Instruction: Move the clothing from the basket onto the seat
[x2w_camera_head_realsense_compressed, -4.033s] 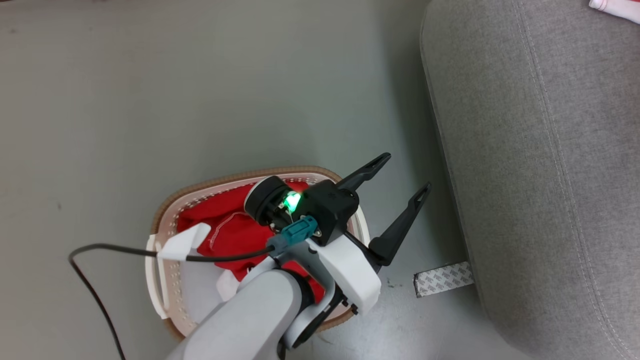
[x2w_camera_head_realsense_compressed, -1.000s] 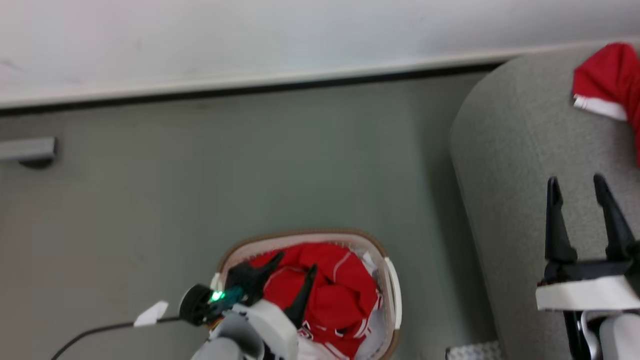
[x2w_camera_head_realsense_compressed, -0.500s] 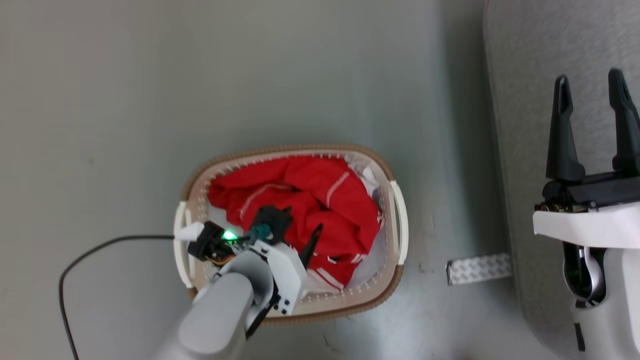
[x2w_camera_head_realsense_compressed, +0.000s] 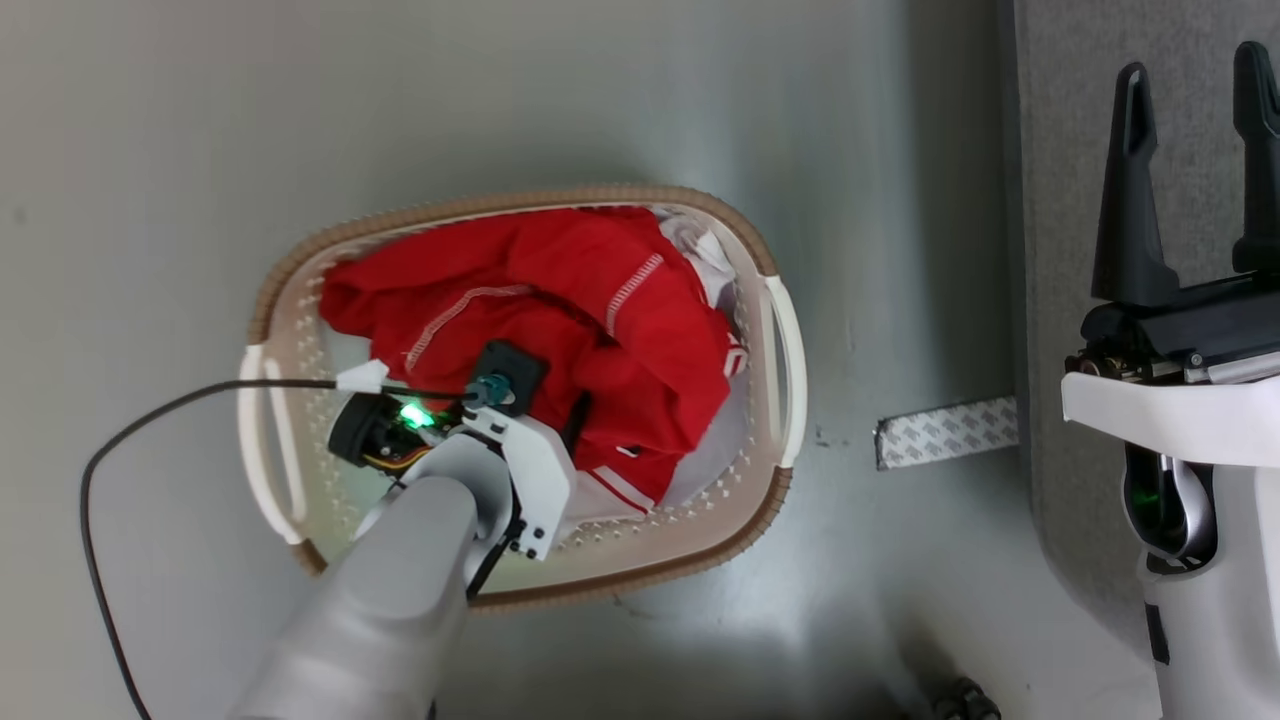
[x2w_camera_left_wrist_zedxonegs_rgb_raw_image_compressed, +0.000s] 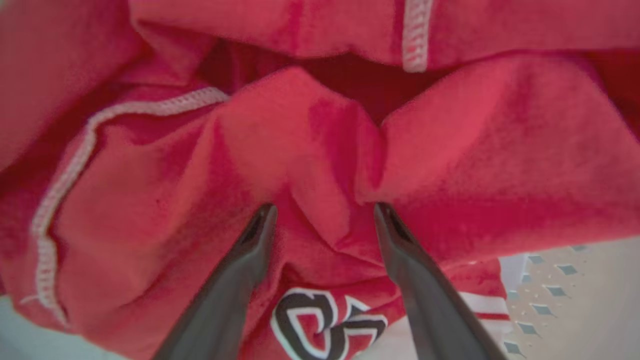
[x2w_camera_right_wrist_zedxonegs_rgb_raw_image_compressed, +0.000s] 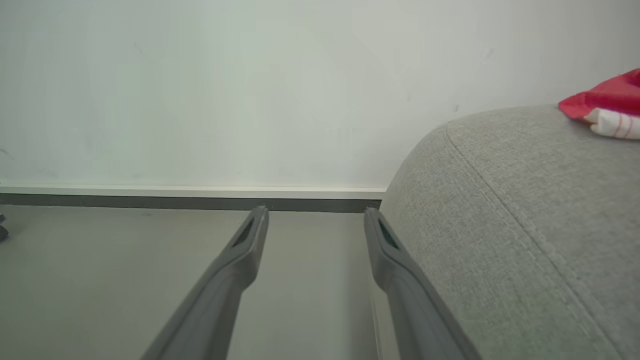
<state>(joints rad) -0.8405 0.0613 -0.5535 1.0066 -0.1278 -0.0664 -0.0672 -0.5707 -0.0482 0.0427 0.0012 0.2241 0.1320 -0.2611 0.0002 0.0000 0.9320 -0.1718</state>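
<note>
The white basket (x2w_camera_head_realsense_compressed: 500, 205) with its brown rim stands on the floor, heaped with red clothing (x2w_camera_head_realsense_compressed: 600, 320). My left arm reaches down into it, wrist (x2w_camera_head_realsense_compressed: 500, 385) over the heap. The left gripper (x2w_camera_left_wrist_zedxonegs_rgb_raw_image_compressed: 322, 212) is open, both fingertips pressed into the clothing (x2w_camera_left_wrist_zedxonegs_rgb_raw_image_compressed: 300, 150) with a fold of red cloth between them; black-and-white lettering (x2w_camera_left_wrist_zedxonegs_rgb_raw_image_compressed: 325, 320) shows just below. My right gripper (x2w_camera_head_realsense_compressed: 1195, 65) stands open and empty above the edge of the grey seat (x2w_camera_head_realsense_compressed: 1060, 200). In the right wrist view the right gripper (x2w_camera_right_wrist_zedxonegs_rgb_raw_image_compressed: 316, 212) sits beside the seat (x2w_camera_right_wrist_zedxonegs_rgb_raw_image_compressed: 525, 200), where a red garment (x2w_camera_right_wrist_zedxonegs_rgb_raw_image_compressed: 605, 95) lies.
A strip of patterned tape (x2w_camera_head_realsense_compressed: 945, 432) lies on the floor between basket and seat. A black cable (x2w_camera_head_realsense_compressed: 150, 420) loops left of the basket. The wall and baseboard (x2w_camera_right_wrist_zedxonegs_rgb_raw_image_compressed: 190, 197) run behind the floor. A small dark wheel (x2w_camera_head_realsense_compressed: 965, 700) sits at the bottom edge.
The head camera has tilted down, so the basket sits larger and higher in view. My left gripper has gone deeper into the basket onto the red clothing. Both grippers stay open.
</note>
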